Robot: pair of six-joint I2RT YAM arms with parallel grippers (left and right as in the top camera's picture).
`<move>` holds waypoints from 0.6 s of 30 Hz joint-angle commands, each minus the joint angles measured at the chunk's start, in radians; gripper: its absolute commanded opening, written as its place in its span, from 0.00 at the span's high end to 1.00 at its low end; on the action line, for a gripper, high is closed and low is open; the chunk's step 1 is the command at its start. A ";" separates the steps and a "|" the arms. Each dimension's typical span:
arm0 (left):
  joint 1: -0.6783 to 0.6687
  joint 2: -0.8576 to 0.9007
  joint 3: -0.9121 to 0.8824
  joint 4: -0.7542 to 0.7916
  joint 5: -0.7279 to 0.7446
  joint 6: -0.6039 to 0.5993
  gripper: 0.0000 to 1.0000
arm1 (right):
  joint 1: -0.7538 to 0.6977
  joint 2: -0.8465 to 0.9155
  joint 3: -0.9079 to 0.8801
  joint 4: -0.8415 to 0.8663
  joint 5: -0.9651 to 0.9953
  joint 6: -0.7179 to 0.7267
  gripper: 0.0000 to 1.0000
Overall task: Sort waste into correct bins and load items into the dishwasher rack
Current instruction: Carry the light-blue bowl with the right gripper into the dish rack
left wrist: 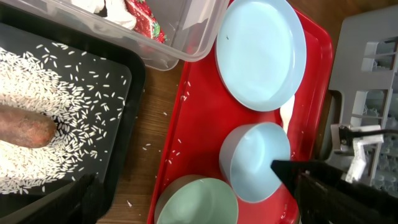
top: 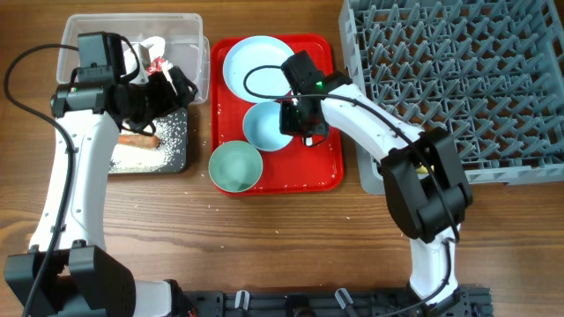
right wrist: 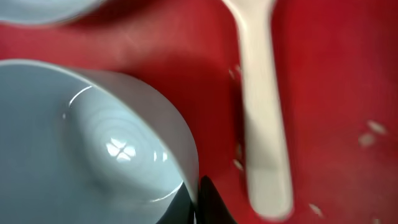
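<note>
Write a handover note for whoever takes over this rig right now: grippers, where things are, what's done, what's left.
Left gripper: open, empty, beside the bins.
Right gripper: pinching the rim of the blue bowl on the red tray.
Done: wrapper in the clear bin; carrot stick and most of the rice in the black bin.
Left: plate, blue bowl, teal bowl and spoon are all on the tray; only the yellow cup visibly in the rack. A few grains lie on the tray and table. The yellow cup is partly in view.

Pale-blue bowl (right wrist: 93, 143) upright beside white spoon (right wrist: 264, 124)
</note>
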 commanded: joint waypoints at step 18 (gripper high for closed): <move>0.003 0.008 0.011 -0.001 -0.010 0.009 0.00 | -0.192 -0.124 0.090 0.891 1.310 -1.230 0.96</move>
